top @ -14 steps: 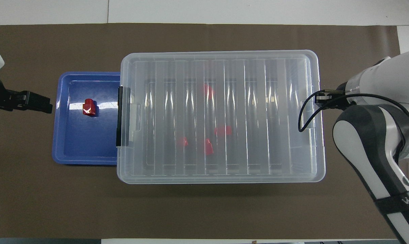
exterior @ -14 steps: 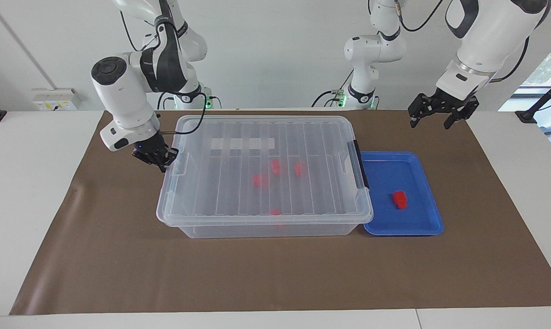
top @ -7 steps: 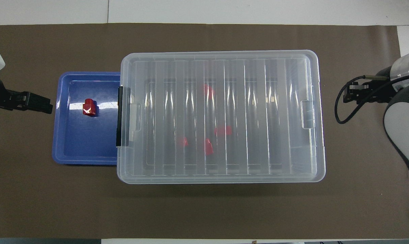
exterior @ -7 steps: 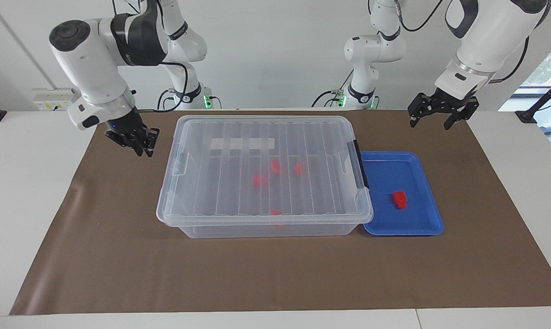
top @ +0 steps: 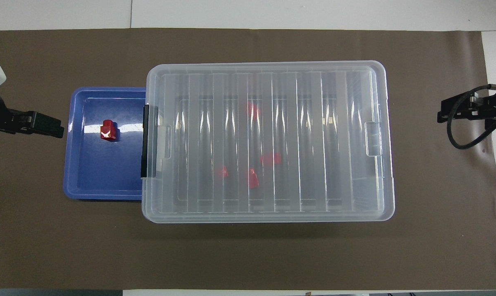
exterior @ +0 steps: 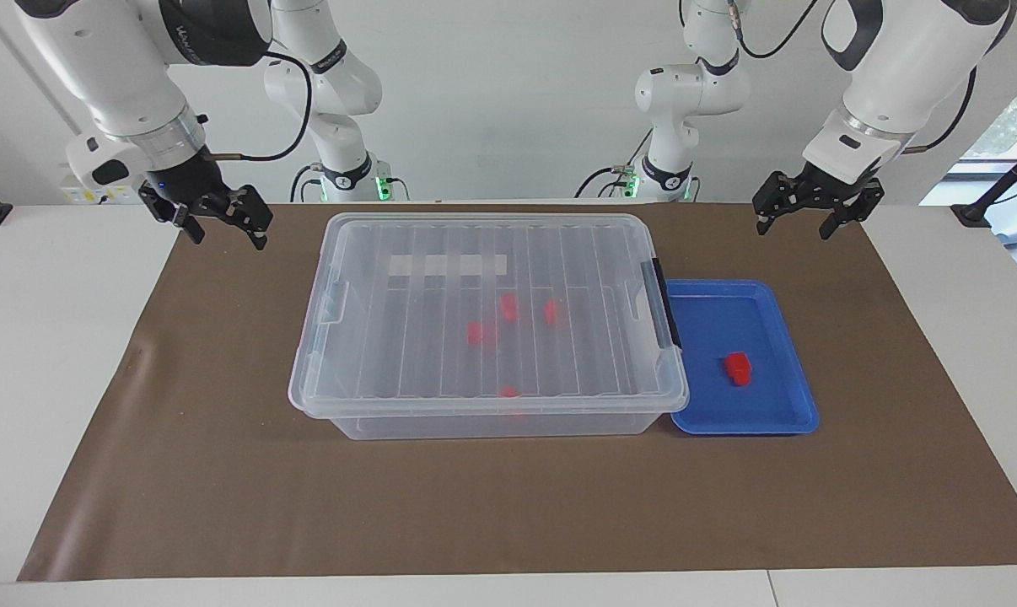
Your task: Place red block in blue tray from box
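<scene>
- right gripper [exterior: 223, 225] up in the air over the brown mat [exterior: 222, 472] at the right arm's end of the table, fingers spread wide, nothing between them
- box [exterior: 487, 324] sits well apart from that gripper, toward the middle of the mat; clear ribbed lid [top: 268, 139] is on and lies flat
- clear latch [exterior: 333, 301] is on the box end that faces the right gripper; black latch [exterior: 666, 305] is on the end toward the left gripper
- left gripper [exterior: 804, 217] hangs over the mat at the left arm's end, fingers wide, empty; this arm waits
- blue tray [exterior: 774, 405] lies below and just to the box side of the left gripper, touching the box's black-latch end
- red block [exterior: 737, 368] lies in the blue tray, around its middle, clear of the rim and of both grippers
- four more red blocks [top: 252, 177] show through the lid inside the box, loose in the middle part, between the two grippers
- white label strip [exterior: 447, 265] shows on the box wall nearer to the robots
</scene>
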Controlling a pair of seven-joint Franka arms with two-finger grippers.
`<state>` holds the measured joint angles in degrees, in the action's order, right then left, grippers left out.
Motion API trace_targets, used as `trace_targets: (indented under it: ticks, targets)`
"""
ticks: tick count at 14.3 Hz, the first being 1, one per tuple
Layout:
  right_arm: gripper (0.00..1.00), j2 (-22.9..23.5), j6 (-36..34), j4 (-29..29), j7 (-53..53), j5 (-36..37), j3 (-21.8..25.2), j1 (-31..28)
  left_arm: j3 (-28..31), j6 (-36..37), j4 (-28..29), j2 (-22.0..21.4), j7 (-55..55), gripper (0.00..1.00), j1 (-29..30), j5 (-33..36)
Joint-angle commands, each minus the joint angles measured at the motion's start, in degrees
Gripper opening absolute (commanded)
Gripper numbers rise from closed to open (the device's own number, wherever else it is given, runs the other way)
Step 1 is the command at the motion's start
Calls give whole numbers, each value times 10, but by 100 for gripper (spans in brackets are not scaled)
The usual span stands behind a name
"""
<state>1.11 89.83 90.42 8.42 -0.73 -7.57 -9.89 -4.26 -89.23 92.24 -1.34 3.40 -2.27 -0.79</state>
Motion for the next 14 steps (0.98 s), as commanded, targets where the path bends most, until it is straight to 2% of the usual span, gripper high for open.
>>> trace_targets:
  ticks: [1,3,14]
  targets:
    - [100,-1,9,8,-9,2,-3,-21,0,-6,9,-8,5,100,3,-9]
    - [100,-2,31,14,-13,5,-3,-21,0,-6,9,-8,5,100,3,-9]
    - [100,-4,18,11,-29,5,-6,-15,0,-6,9,-8,5,100,3,-9]
